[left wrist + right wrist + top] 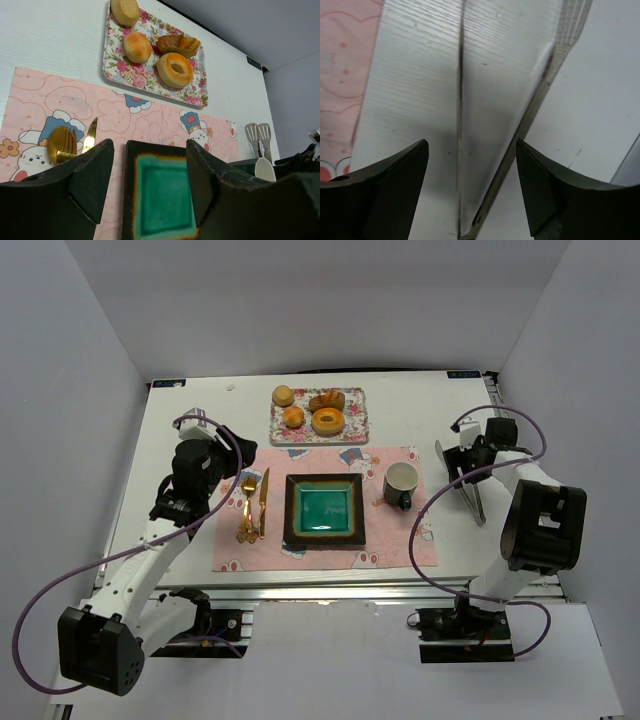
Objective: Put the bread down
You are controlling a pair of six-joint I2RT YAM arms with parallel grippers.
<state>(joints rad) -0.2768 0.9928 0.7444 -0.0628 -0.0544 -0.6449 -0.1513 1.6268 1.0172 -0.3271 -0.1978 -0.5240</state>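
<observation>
Leave left end effector (150, 150) released and idle; lower released right end effector (471, 147) squarely astride tongs (472, 498), clench mid-handle, then aim for bread (283, 395) on tray (352, 437).

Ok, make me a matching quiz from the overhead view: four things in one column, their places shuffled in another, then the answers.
1. small pale golden-tan round bun
2. dark green ceramic cup
3. gold metal fork
4. silver metal tongs

A. on the white table, right of the pink placemat
B. far-left corner of the floral tray
C. on the placemat, right of the green square plate
D. on the placemat, left of the plate

Pairs: 1-B, 2-C, 3-D, 4-A
</observation>
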